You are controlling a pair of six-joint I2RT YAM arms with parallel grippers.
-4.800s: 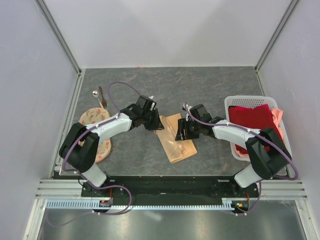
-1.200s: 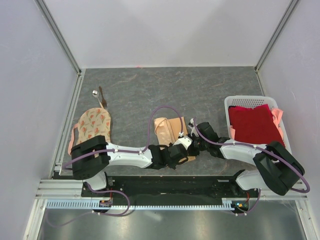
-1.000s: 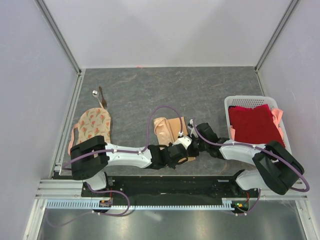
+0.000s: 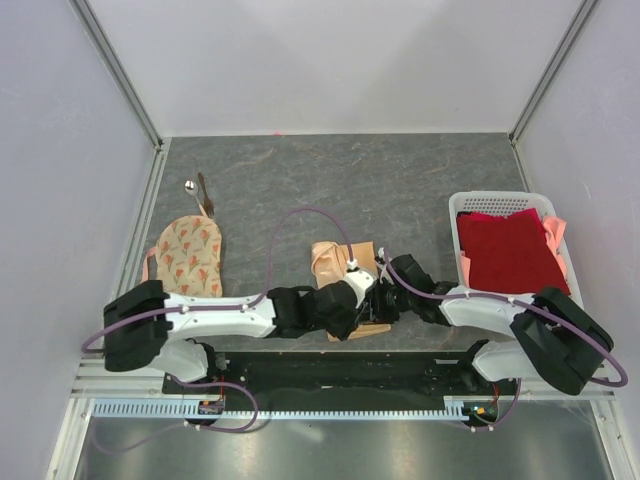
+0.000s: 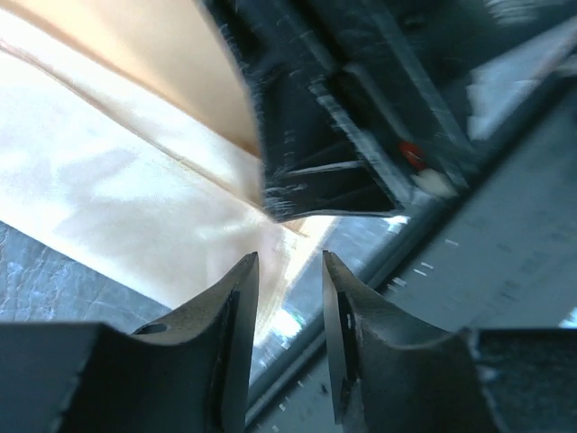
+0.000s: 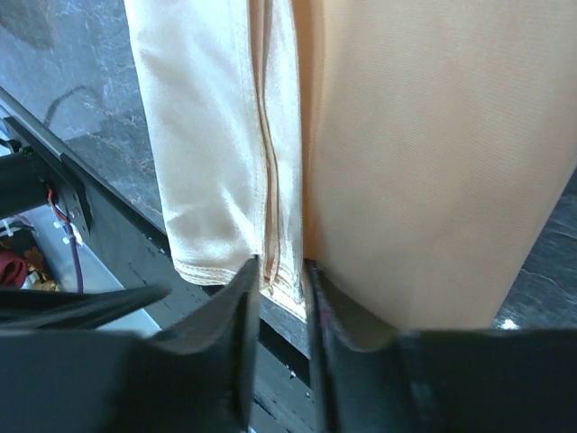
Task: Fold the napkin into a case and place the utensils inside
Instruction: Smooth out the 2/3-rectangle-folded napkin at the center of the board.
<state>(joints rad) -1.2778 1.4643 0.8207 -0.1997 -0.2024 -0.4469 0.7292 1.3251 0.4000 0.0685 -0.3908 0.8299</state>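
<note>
While the napkin [image 4: 338, 262] lies as a narrow, glossy peach strip with stitched hems at the middle of the near edge of the tabletop [image 4: 420, 180], both claws meet over its near end, probably to set the fold. The left gripper [image 5: 288, 262] and right gripper [image 6: 281, 266] each stand slightly spread astride the hem, pinching nothing visibly. The spoon [image 4: 190, 186] and stick [image 4: 204, 192] lie near the far-left corner.

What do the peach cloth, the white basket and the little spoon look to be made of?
The napkin looks like woven fabric with a soft satin sheen; stitched hems run along its edges. The basket seems white moulded plastic, its wall an open lattice. The spoon is probably polished metal, since it glints silver, though it shows too small to be sure.
</note>
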